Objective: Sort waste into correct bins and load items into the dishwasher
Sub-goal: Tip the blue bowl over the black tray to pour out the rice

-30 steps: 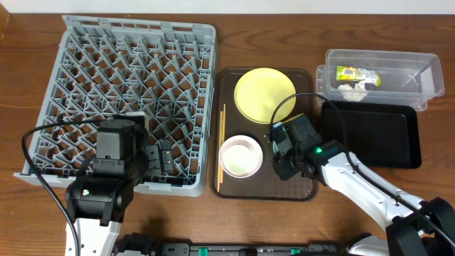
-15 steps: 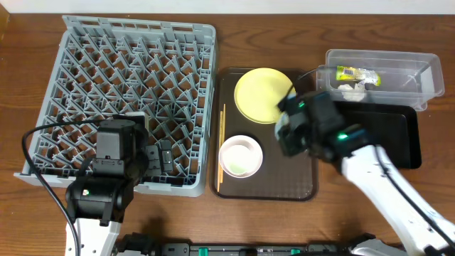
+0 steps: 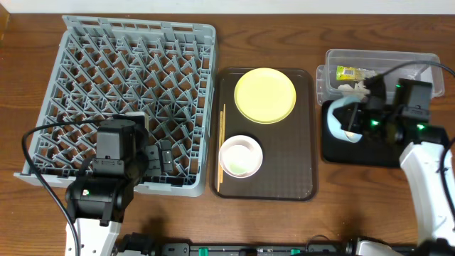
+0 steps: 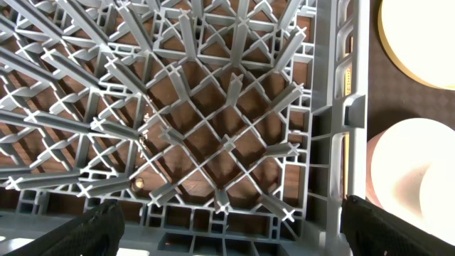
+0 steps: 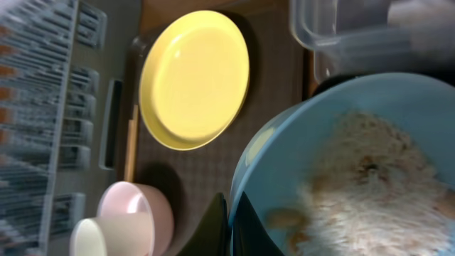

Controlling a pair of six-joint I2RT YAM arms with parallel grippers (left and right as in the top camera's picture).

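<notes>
So far only the wrapper [image 3: 348, 72] and tissue [image 3: 352, 89] lie in the clear tub [image 3: 419, 71], while the right fingers [image 5: 217, 227] clamp the blue bowl [image 5: 341, 107] of scraps [image 5: 370, 178] over the black tray [image 3: 370, 153], the left fingers [image 4: 92, 227] gape above the rack [image 3: 128, 71], and plate [image 3: 264, 95], white bowl [image 3: 240, 156] and chopsticks [image 3: 220, 142] wait unloaded.

You're at a lab bench staged as a dish-clearing station. A grey dish rack [image 3: 135, 99] sits straight on a bare wooden table [image 3: 28, 64]. Just to its right, a dark-brown serving tray [image 3: 284, 163] carries a yellow plate [image 3: 264, 95] and a white bowl [image 3: 240, 156]. Farther right of the rack lie a clear tub [image 3: 419, 60] and a black tray [image 3: 370, 153]. The left arm [image 3: 106, 178] stands over the rack's near edge and the right arm [image 3: 426, 171] far to its right, with loose black cables [image 3: 27, 146] looping beside them.
</notes>
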